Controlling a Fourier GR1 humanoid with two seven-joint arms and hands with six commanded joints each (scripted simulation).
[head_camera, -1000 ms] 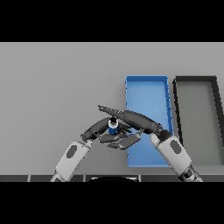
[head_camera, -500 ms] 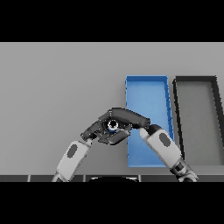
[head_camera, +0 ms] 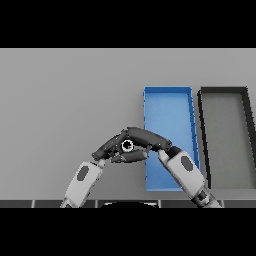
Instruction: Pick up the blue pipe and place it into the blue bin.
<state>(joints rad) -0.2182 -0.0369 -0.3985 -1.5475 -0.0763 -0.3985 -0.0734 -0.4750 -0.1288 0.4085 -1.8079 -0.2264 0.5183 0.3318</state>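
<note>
We see a wide grey surface (head_camera: 70,100) that fills the view. On its right part two long bins lie side by side, close together without touching: the blue bin (head_camera: 167,102), and to the right of it a black bin (head_camera: 225,107) with a grey floor.

Both arms come in from the lower edge and meet just left of the blue bin, near the middle of its left wall. The right robot hand (head_camera: 150,140) reaches to the left over the bin's left wall, with its dark fingers stretched long and slightly bent. The left robot hand (head_camera: 111,146) comes from the lower left, and its fingers lie below and against those of the right one.

Between the two hands we see a small round end with a pale ring, which we take for the blue pipe (head_camera: 127,146). It is almost covered by the fingers of both hands, which close around it. The pipe is outside the bin, beside its left wall.
</note>
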